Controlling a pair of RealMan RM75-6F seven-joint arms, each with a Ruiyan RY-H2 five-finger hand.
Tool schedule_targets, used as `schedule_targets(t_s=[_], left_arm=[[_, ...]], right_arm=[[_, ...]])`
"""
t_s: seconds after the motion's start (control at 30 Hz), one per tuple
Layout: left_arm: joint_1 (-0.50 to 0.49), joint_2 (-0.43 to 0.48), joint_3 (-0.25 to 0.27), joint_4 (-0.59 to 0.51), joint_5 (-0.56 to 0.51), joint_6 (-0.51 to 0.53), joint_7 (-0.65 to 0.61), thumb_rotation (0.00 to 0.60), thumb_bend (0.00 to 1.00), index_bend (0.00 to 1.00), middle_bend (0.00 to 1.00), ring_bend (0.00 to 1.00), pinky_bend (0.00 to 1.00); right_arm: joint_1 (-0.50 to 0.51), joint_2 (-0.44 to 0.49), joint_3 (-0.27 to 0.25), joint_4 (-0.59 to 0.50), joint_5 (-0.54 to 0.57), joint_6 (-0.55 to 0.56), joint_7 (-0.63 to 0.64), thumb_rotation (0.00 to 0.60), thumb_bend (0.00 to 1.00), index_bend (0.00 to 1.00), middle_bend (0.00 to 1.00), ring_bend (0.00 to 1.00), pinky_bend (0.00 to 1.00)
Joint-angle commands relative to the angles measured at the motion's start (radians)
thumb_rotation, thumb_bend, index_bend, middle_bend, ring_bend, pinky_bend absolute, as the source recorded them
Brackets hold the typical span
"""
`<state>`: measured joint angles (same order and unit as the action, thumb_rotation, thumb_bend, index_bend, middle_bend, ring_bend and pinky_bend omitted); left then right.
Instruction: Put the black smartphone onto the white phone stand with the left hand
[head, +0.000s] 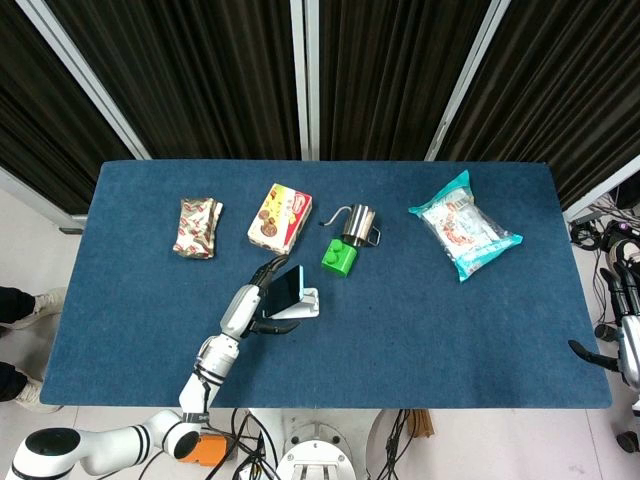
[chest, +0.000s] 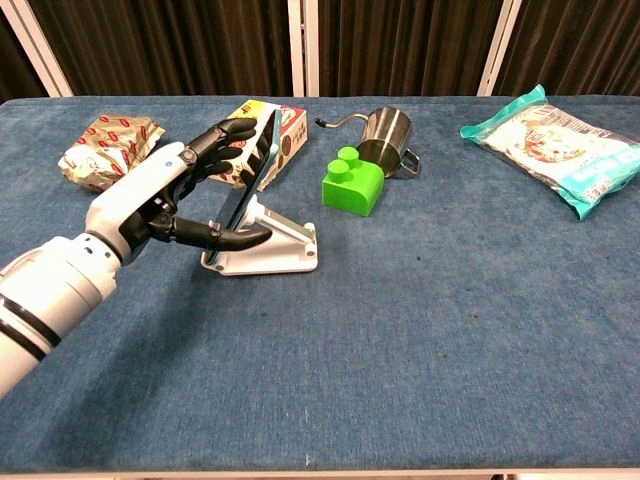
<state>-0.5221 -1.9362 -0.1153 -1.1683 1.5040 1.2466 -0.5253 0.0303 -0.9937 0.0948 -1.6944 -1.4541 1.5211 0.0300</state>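
The phone (chest: 245, 188) leans tilted on the white stand (chest: 272, 245), left of centre in the chest view, its lower edge down at the stand's front lip. The left hand (chest: 160, 200) is beside it on the left with fingers spread wide; the thumb reaches under the phone's lower part and the upper fingers (chest: 228, 133) stretch toward its top edge. Whether any fingertip touches the phone cannot be told. In the head view the phone (head: 287, 285) shows a light blue edge, sitting on the stand (head: 306, 303) just below centre-left, with the hand (head: 252, 302) to its left.

The right hand is out of the chest view but shows at the far right edge of the head view.

On the blue table (chest: 450, 330), a biscuit box (chest: 285, 135) lies behind the phone, a brown packet (chest: 100, 148) at the upper left, a green block (chest: 354, 182) touching a steel pitcher (chest: 388, 135) at upper centre, and a teal bag (chest: 560, 147) at the upper right.
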Motion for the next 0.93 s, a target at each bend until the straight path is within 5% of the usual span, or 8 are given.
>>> schedule_targets(t_s=[0.03, 0.27, 0.47, 0.7, 0.93], left_arm=[[0.002, 0.08, 0.008, -0.08, -0.003, -0.015, 0.087, 0.6, 0.07, 0.0, 0.0, 0.0, 0.0], [0.05, 0.367, 0.002, -0.292, -0.08, -0.018, 0.392, 0.6, 0.06, 0.0, 0.0, 0.0, 0.0], [0.145, 0.548, -0.007, -0.34, -0.163, 0.087, 0.618, 0.6, 0.06, 0.03, 0.04, 0.0, 0.0], [0.257, 0.694, 0.04, -0.363, -0.164, 0.168, 0.588, 0.6, 0.06, 0.03, 0.05, 0.0, 0.0], [0.356, 0.739, 0.078, -0.364, -0.151, 0.252, 0.562, 0.6, 0.06, 0.03, 0.05, 0.0, 0.0]], right_arm=[[0.0, 0.001, 0.0, 0.0, 0.0, 0.0, 0.001, 0.6, 0.15, 0.0, 0.03, 0.0, 0.07], [-0.002, 0.01, 0.002, 0.01, 0.015, -0.009, 0.021, 0.6, 0.15, 0.0, 0.03, 0.0, 0.07], [0.002, 0.0, 0.002, 0.038, 0.035, -0.037, 0.062, 0.6, 0.15, 0.0, 0.02, 0.0, 0.07], [-0.001, -0.025, 0.0, 0.053, 0.02, -0.024, 0.075, 0.6, 0.15, 0.0, 0.02, 0.0, 0.07], [0.008, -0.035, -0.001, 0.031, -0.009, -0.016, 0.049, 0.6, 0.15, 0.0, 0.02, 0.0, 0.07]])
